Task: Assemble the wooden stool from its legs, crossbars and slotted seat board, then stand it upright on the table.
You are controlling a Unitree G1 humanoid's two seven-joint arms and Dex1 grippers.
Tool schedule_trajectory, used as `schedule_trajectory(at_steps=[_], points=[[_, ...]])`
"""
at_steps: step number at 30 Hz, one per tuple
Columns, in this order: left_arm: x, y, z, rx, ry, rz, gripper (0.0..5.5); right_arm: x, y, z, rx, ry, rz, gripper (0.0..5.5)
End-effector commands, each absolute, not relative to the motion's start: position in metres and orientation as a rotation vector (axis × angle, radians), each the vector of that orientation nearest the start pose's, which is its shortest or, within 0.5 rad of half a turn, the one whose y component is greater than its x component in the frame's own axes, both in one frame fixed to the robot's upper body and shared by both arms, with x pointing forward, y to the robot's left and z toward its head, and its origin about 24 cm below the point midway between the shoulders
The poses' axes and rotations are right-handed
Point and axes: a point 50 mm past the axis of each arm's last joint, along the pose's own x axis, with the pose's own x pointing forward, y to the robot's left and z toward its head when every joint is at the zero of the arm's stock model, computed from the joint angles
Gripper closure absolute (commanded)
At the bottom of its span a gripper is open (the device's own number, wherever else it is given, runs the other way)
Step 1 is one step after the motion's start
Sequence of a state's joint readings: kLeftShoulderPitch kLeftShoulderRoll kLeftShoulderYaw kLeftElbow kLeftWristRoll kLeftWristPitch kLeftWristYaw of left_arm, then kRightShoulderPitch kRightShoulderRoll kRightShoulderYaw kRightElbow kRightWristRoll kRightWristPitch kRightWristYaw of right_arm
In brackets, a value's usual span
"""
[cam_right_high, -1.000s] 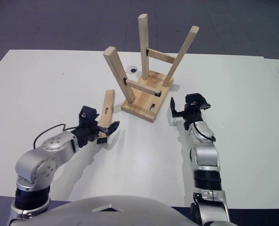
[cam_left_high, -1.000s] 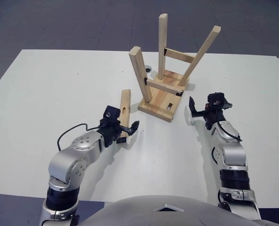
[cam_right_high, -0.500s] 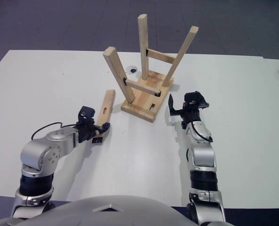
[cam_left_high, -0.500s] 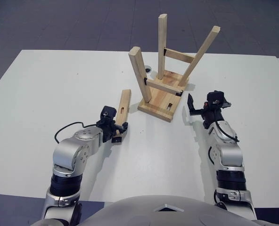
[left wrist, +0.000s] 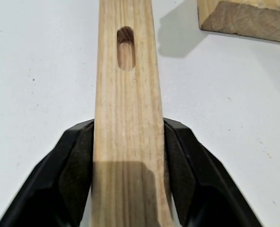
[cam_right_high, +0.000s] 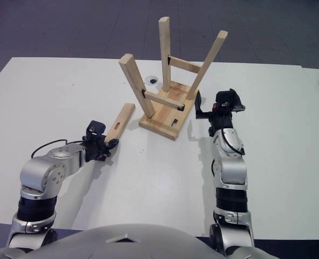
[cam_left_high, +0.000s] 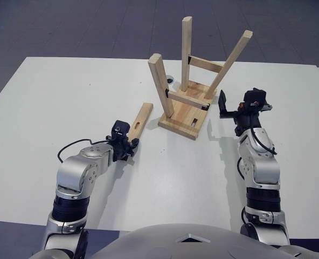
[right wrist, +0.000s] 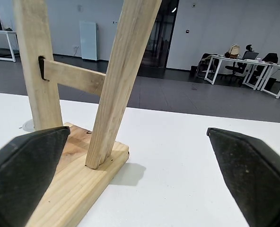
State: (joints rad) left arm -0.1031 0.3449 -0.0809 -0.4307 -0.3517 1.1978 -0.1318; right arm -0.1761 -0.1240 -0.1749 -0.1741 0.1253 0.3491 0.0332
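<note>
End of loose leg (cam_left_high: pixel 140 121) — hidden in left hand (cam_left_high: pixel 126 145).

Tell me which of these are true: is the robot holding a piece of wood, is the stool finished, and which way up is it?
1. The left gripper is shut on the loose leg. True.
2. All four legs are fitted into the seat board. False: three legs stand in it, and the loose leg is beside it.
3. The right gripper holds a crossbar. False: it is open and empty, next to the seat board.
4. The stool rests upside down, with the seat board on the table and the fitted legs pointing up. True.
</note>
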Motion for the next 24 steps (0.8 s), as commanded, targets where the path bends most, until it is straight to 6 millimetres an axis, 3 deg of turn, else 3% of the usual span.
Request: schedule_trajectory(at_steps=[1,8,12,14,16,18,24], points=[[0.228,0.174,0.053,0.083,0.702,-0.308,3.44,0.281,-0.201,0.119,0.195,-0.054,-0.069,0.1],[0.237,0.214,0.169,-0.034,-0.034,-0.383,3.44,0.25,-0.216,0.184,0.481,-0.307,0.1,0.1],[0.244,0.207,0.217,0.057,-0.249,-0.469,3.44,0.256,-0.176,0.251,0.627,-0.505,0.397,0.1],[0.245,0.193,0.233,0.119,-0.315,-0.545,3.44,0.266,-0.155,0.278,0.712,-0.552,0.514,0.1],[0.245,0.182,0.243,0.147,-0.367,-0.601,3.44,0.276,-0.139,0.289,0.799,-0.544,0.629,0.1],[0.246,0.172,0.248,0.168,-0.399,-0.65,3.44,0.286,-0.128,0.289,0.884,-0.477,0.723,0.1],[0.245,0.152,0.251,0.214,-0.422,-0.773,3.44,0.304,-0.109,0.291,0.94,-0.364,0.79,0.1]])
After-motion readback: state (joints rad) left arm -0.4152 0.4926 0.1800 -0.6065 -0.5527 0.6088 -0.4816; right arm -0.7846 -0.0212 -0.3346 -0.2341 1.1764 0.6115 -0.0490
